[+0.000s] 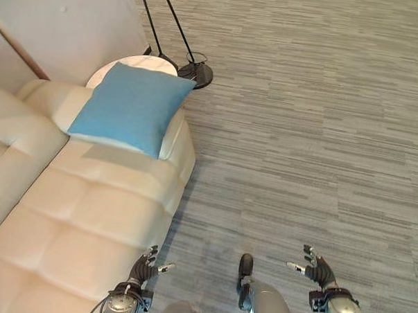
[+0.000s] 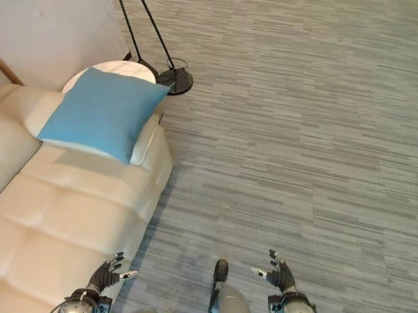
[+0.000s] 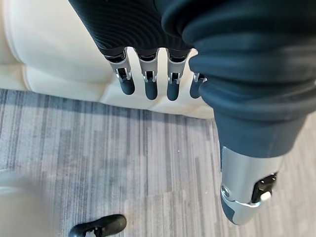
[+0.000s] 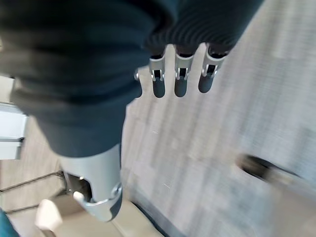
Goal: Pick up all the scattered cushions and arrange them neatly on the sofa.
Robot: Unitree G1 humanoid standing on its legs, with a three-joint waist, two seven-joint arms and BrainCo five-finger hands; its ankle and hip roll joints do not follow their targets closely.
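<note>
A blue square cushion lies on the far end of the cream tufted sofa, propped over its armrest. My left hand hangs low beside the sofa's front edge, fingers straight and holding nothing. My right hand hangs over the grey carpet to the right, fingers relaxed and empty. Both hands are far from the cushion.
A round white side table stands behind the sofa's end. A black floor lamp base with slanted poles sits next to it by the wall. Grey striped carpet stretches to the right of the sofa.
</note>
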